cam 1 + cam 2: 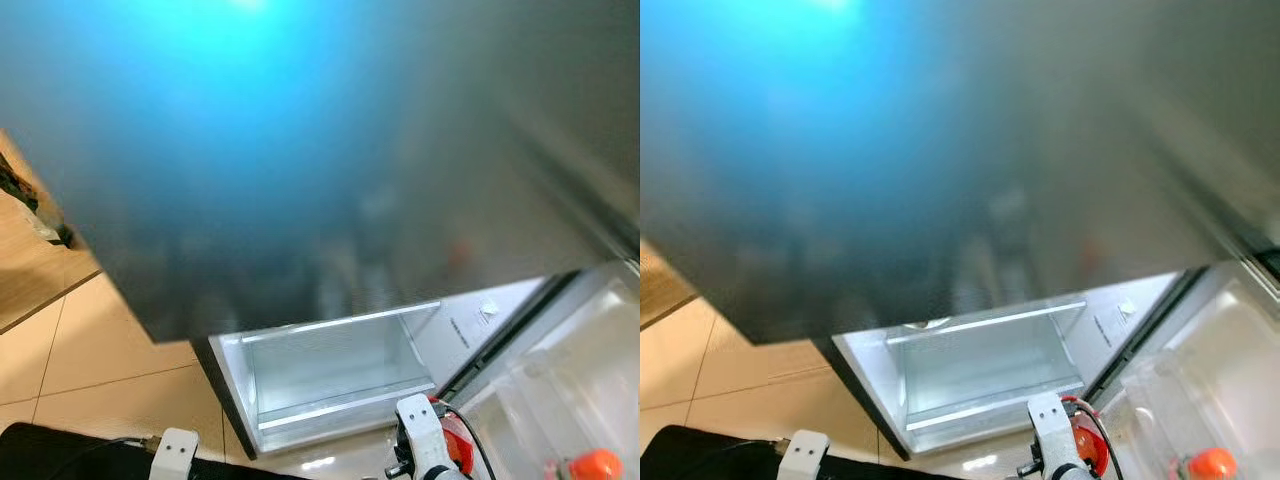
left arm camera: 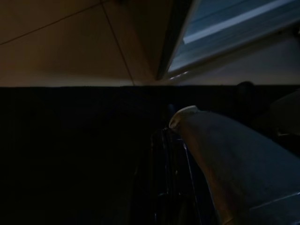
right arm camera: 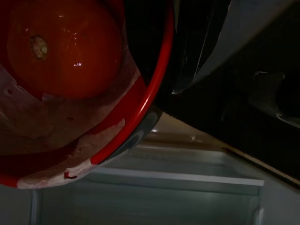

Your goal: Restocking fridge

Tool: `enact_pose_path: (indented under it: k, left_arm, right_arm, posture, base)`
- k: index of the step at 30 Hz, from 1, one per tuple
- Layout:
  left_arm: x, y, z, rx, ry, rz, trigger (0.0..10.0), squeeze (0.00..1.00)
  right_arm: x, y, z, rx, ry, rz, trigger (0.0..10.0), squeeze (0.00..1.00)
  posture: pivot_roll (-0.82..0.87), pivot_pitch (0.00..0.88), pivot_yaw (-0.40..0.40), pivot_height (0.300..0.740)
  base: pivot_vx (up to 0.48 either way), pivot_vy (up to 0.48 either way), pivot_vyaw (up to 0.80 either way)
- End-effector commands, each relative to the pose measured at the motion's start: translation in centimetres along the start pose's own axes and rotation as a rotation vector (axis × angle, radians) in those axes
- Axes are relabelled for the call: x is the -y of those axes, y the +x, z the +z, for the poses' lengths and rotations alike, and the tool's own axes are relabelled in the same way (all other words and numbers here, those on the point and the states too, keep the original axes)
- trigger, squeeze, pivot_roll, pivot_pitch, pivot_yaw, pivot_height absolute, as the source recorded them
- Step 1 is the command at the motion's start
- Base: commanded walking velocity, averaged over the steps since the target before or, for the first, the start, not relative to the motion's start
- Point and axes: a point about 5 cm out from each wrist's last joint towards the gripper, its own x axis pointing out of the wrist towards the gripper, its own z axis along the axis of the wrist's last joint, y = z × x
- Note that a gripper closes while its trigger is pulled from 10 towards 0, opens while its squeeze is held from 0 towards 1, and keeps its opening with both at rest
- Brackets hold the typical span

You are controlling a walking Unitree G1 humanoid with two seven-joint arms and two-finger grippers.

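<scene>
The head camera looks down past a blurred dark fridge door (image 1: 300, 150) at an open, lit fridge compartment. The right gripper (image 3: 117, 117) carries a red bowl (image 3: 140, 108) with a tomato (image 3: 61, 47) in front of the open compartment; whether its fingers pinch the rim cannot be told. The left arm (image 1: 178, 450) hangs idle. Judged step: delivering the bowl. Next, set it on a shelf inside the fridge.

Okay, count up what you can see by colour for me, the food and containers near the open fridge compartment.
Red: 2, the tomato and the red bowl holding it.
Orange: 1, an orange-capped item in the fridge door shelf.
Total: 3.
</scene>
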Motion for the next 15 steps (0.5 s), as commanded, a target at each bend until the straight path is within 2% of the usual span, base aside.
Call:
enact_pose_path:
  k: [1, 15]
  left_arm:
    - [-0.32, -0.38, -0.74, -0.029, -0.003, 0.013, 10.0, 0.00]
    - [-0.29, -0.31, -0.65, -0.029, -0.010, 0.013, 10.0, 0.00]
  right_arm:
    - [0.18, -0.05, -0.11, -0.004, 0.005, -0.013, 10.0, 0.00]
    - [0.21, -0.02, -0.02, -0.005, 0.001, -0.011, 10.0, 0.00]
  posture:
    - [-0.11, 0.104, 0.009, 0.740]
    - [-0.11, 0.104, 0.007, 0.740]
  base:
    - [0.000, 0.000, 0.00]
    - [0.000, 0.000, 0.00]
